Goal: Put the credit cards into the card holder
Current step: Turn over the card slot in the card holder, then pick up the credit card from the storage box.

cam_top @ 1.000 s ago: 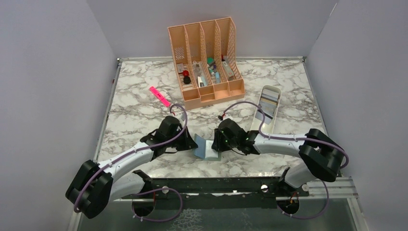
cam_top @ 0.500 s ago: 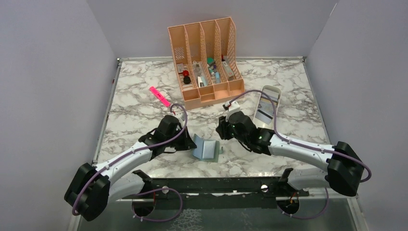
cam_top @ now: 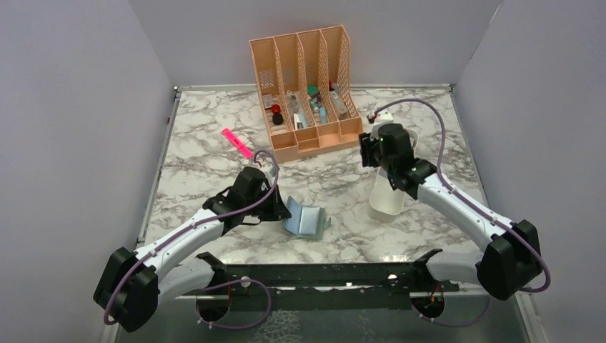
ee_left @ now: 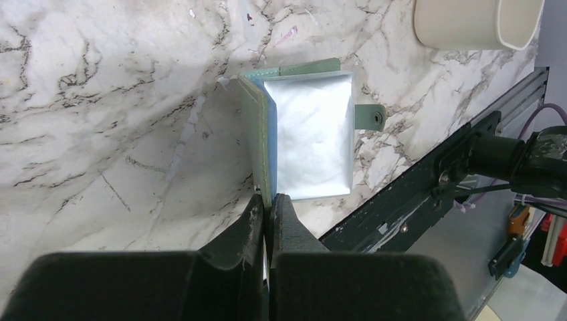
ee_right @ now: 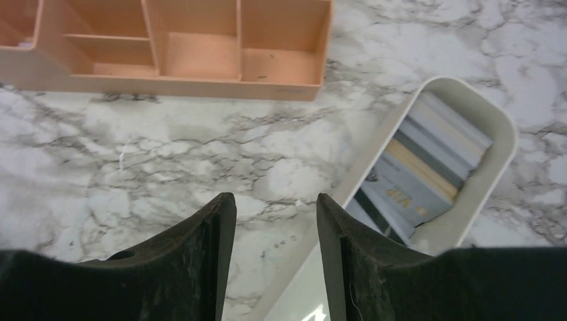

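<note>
Swinging away from the holder (cam_top: pixel 305 220), the right tool (ee_right: pixel 275 200) now hangs spread and empty above the cards (ee_right: pixel 428 167) in the tray (ee_right: pixel 506 144) — next pick, likely; left tool (ee_left: pixel 269 198) pinches the holder open, near-centre counter (cam_top: pixel 214 157).

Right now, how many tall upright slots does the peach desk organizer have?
4. They stand side by side, left to right, across the peach organizer at the back of the marble table. Each holds small items at its bottom. The low front compartments are not counted.
</note>
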`<state>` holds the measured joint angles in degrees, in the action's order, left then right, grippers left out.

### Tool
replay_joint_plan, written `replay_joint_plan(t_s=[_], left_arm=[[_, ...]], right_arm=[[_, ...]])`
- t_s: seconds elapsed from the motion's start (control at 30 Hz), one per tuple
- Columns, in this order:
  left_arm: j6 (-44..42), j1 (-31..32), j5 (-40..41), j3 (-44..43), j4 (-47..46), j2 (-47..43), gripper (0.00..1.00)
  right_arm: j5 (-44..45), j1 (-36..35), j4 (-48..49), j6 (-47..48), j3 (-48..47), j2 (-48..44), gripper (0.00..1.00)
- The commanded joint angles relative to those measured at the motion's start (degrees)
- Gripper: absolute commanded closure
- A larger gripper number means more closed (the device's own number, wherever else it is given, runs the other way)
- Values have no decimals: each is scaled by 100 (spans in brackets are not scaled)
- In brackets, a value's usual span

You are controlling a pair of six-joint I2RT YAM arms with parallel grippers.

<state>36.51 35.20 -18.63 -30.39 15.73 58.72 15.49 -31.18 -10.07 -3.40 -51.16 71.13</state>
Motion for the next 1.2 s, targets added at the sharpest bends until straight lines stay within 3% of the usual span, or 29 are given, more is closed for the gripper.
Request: replay_joint_plan(t_s=[0.0, 0.3, 0.47, 0.6, 0.9, 1.17], left_arm=[[-210, -31, -160, -309, 134, -104, 97], [-320, -31, -298, -373, 279, -198, 97], [-337, -25, -324, -371, 281, -205, 96], [-363, -26, -319, -388, 278, -186, 97], [-367, -31, -312, -387, 274, -89, 96], [-382, -26, -314, -406, 268, -36, 96]], right_arm=[[-731, 743, -586, 817, -467, 286, 45], [-733, 1589, -1260, 2263, -978, 1212, 32], [-1195, 1917, -1308, 3035, -1051, 1462, 29], [-1675, 2062, -1209, 3606, -954, 1552, 18], [-1441, 2235, -430, 4675, -730, 1918, 21], [-1165, 2311, -72, 4978, -806, 2602, 27]])
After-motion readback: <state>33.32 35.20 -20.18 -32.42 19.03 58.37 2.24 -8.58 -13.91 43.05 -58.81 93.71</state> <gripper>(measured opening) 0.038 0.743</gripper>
